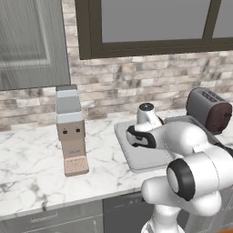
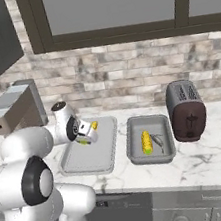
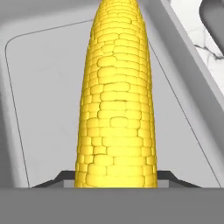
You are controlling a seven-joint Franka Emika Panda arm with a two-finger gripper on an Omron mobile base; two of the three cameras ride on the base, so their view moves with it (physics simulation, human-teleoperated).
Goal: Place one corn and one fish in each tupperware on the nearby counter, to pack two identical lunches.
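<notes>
The gripper [image 2: 90, 134] clamped a corn cob [image 3: 116, 100] above the left tupperware [image 2: 89, 156], whose floor lay bare. The right tupperware [image 2: 137, 151] held another cob [image 2: 146, 142] beside a fish [image 2: 158, 140].

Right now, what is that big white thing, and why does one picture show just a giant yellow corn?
The white thing is a robot arm standing at a kitchen counter. Two pictures come from cameras riding behind it, one on its left and one on its right. The third comes from a camera on its hand, so the corn looks giant because it is so close.

The claw is closed on a corn cob and holds it over the left tray, which has nothing in it yet. The right tray already has another corn cob and a small grey fish lying side by side. Beside that tray stands a dark toaster. The robot is packing two matching lunches.
</notes>
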